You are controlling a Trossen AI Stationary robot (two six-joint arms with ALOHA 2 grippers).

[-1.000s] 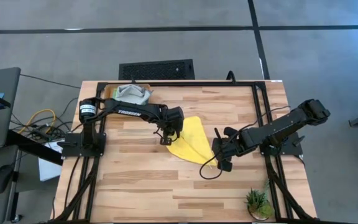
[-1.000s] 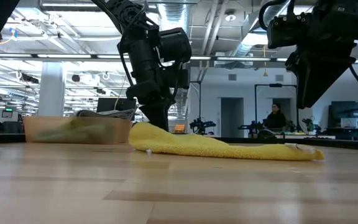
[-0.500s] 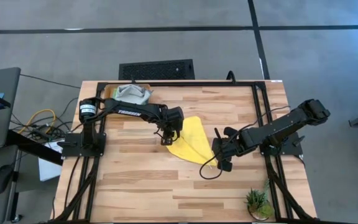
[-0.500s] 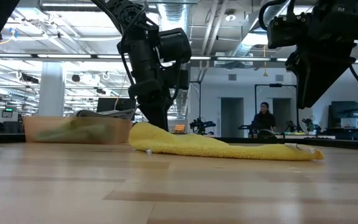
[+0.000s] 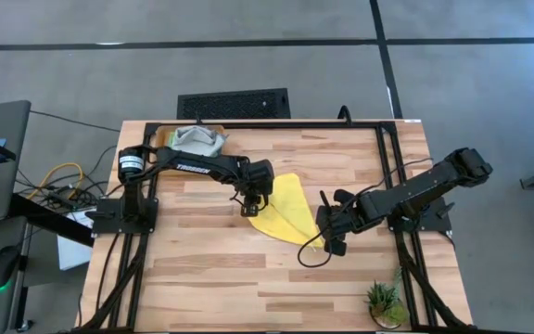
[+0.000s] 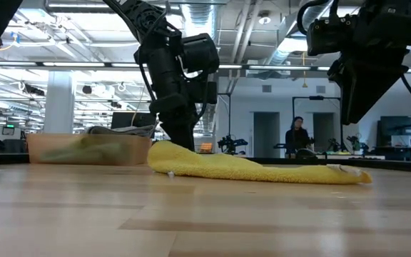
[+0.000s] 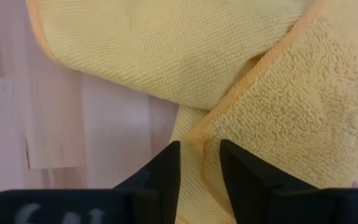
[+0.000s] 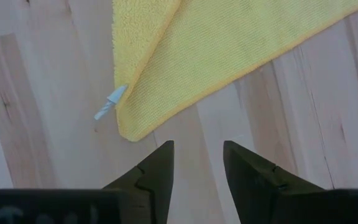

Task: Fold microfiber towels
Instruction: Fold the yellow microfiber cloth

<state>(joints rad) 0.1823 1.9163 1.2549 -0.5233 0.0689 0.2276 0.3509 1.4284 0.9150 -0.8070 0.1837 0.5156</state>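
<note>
Left gripper (image 7: 199, 163): jaws parted by a narrow gap, astride a raised edge of the yellow towel (image 5: 284, 210) at its left corner; whether they pinch the cloth cannot be told. Right gripper (image 8: 197, 163): jaws spread, holding nothing, poised over bare wood just beside the towel's pointed near corner. The towel lies mid-worktop (image 5: 211, 278), folded into a rough triangle; one face fine-woven, the other a looped pile, with a stitched hem along each edge; a small white tag (image 8: 107, 103) projects from the hem near the corner. The worktop is pale butcher-block planking; a bin (image 5: 196, 139) of more towels sits at the far left edge, a potted plant (image 5: 384, 303) at the near right corner; open wood surrounds the towel on all sides.
</note>
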